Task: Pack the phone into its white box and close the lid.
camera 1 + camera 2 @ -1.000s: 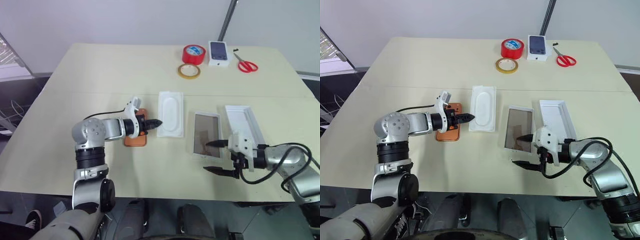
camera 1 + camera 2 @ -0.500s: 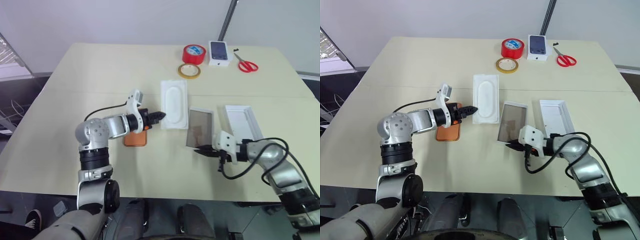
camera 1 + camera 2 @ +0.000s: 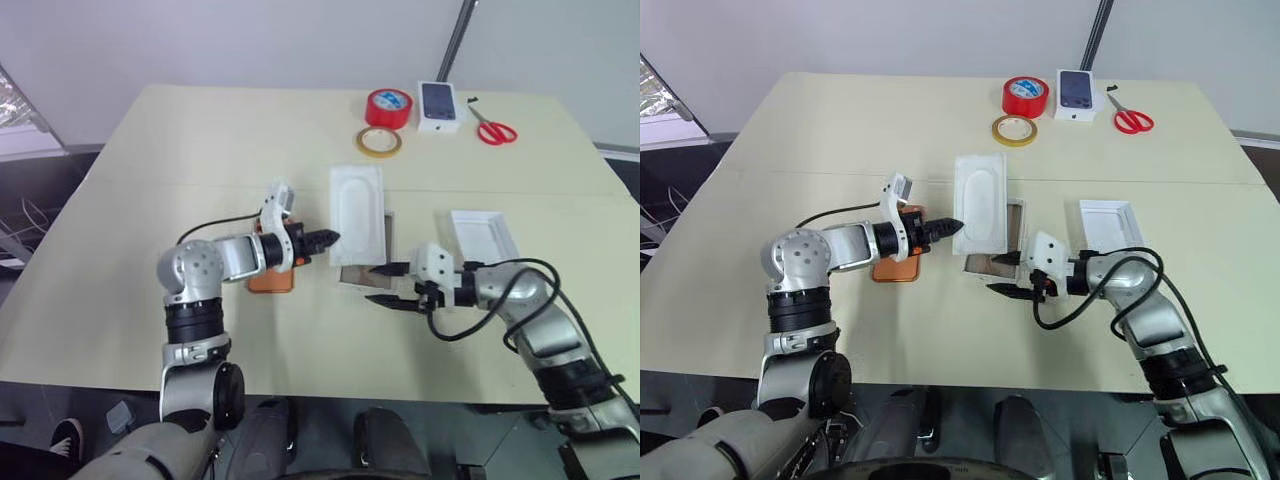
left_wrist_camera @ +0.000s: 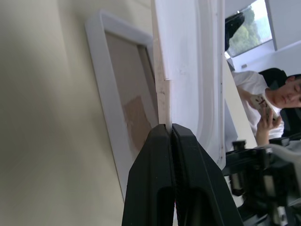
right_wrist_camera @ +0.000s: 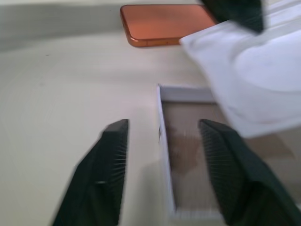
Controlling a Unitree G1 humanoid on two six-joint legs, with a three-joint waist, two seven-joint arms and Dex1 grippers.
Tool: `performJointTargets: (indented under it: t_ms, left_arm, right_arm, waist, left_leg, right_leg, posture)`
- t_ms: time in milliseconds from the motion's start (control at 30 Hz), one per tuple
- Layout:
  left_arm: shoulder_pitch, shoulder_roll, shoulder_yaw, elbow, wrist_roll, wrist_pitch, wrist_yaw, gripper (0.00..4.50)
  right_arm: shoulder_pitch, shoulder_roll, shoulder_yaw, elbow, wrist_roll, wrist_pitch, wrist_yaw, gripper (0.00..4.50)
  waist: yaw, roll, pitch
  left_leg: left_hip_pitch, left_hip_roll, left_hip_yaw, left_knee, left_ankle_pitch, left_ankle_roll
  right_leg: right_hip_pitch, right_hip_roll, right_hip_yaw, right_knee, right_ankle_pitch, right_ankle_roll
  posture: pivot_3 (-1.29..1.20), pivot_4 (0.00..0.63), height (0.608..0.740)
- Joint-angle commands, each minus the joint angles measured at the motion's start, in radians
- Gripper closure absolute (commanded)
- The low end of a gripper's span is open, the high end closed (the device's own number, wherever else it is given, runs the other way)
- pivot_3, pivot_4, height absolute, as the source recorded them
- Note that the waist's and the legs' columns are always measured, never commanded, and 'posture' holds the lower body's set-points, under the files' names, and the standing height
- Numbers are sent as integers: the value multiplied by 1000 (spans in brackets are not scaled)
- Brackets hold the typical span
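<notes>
My left gripper [image 3: 328, 240] is shut on the edge of a flat white insert [image 3: 357, 214] with an oval recess, held tilted above the white box [image 3: 362, 274]. The box shows its brownish floor [image 4: 123, 96] beneath the insert. Behind the left gripper the orange phone [image 3: 270, 278] lies flat on the table. My right gripper [image 3: 396, 285] is open at the box's near end, its fingers [image 5: 111, 169] on either side of a box corner [image 5: 162, 117] without touching it. The white lid [image 3: 484, 235] lies open side up to the right of the box.
At the table's far edge stand a red tape roll [image 3: 388, 105], a yellow tape ring [image 3: 378, 142], a small white carton [image 3: 438, 105] printed with a phone, and red scissors [image 3: 493, 130]. A seated person [image 4: 277, 94] is beyond the table.
The right gripper closed on the box's near end, drew the box to the left, then opened. The left gripper barely moved the insert, which now overhangs the box mainly because the box was drawn beneath it.
</notes>
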Motion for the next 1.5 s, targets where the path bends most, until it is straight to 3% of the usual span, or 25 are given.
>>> performJointTargets:
  t_ms: [33, 133, 233, 433, 633, 700, 800, 833, 1100, 1233, 1500]
  left_arm:
    - [-9, -13, -16, -25, -21, -10, -4, 4500]
    - [-1, -12, -62, -8, -8, -21, -21, 4500]
    - [9, 15, -90, 5, 8, -42, -33, 3577]
    - [-3, 62, -95, 10, -13, -45, -78, 577]
    - [-7, 102, -101, 1, 36, -176, -87, 577]
    - [0, 120, -121, -23, 49, -232, -108, 534]
    - [72, 207, -230, -116, 161, -453, -180, 534]
    - [90, 221, -229, -136, 160, -479, -192, 534]
    - [179, 328, -142, -144, 134, -535, -231, 534]
    - [206, 323, -134, -167, 119, -536, -207, 534]
    - [225, 319, -132, -178, 93, -509, -191, 534]
  right_arm:
    - [54, -62, -93, -46, 19, -1, -6, 2103]
    - [100, -95, -140, -40, 11, -14, -22, 2103]
    - [135, -99, -179, -53, 17, -12, -48, 2041]
    - [205, -87, -235, -123, 66, 25, -70, 2041]
    - [11, 21, -220, -91, 115, 69, -175, 2041]
    - [-29, 48, -220, -67, 119, 102, -206, 2890]
    - [-88, 102, -121, 0, 7, 23, -254, 4307]
    - [-108, 121, -88, 28, -36, -7, -276, 4450]
    - [-205, 236, 99, 201, -295, -104, -444, 4450]
    - [-195, 190, 181, 248, -400, -145, -409, 4450]
    - [-185, 130, 182, 218, -381, -145, -297, 4450]
  waist:
    - [-1, 0, 0]
    - [-2, 0, 0]
    - [-4, 0, 0]
    - [-3, 0, 0]
    - [-8, 0, 0]
    - [-4, 0, 0]
    - [-3, -1, 0]
    - [-5, -1, 0]
    - [-8, 0, 1]
    - [-3, 0, 1]
    - [-4, 0, 1]
  left_leg:
    - [0, 0, 0, 0, 0, 0]
    - [0, 0, 0, 0, -1, 1]
    - [0, 0, 0, -1, -1, 1]
    - [0, 0, 0, -1, 0, 0]
    - [0, 0, 0, -1, 0, 1]
    - [0, 1, 0, -2, 0, 0]
    - [-1, 1, 0, -3, 1, -1]
    - [-1, 1, 1, -3, 1, -1]
    - [-1, 0, 2, -2, 1, -1]
    - [-1, 0, 1, -2, 1, -1]
    - [0, -1, 1, -1, -1, 2]
  right_leg:
    - [0, 0, 0, 0, 0, 0]
    - [0, -1, 0, 0, 0, 0]
    - [0, -1, 0, 0, 0, 0]
    - [0, 0, 1, 0, 0, 0]
    - [-1, 0, 1, 0, 0, 0]
    - [-2, 0, 1, 0, 0, 0]
    - [-2, 1, 0, -1, 0, 0]
    - [-2, 0, 1, -2, 0, 0]
    - [-4, -1, 2, 0, 0, -1]
    - [-4, -1, 1, 0, 0, -1]
    - [-2, -1, 1, 0, 0, -1]
  posture:
    - [0, 150, 728]
    - [0, 150, 728]
    - [0, 150, 728]
    - [0, 150, 728]
    - [0, 150, 728]
    - [0, 150, 728]
    - [0, 150, 728]
    - [0, 150, 728]
    - [0, 150, 728]
    - [0, 150, 728]
    - [0, 150, 728]
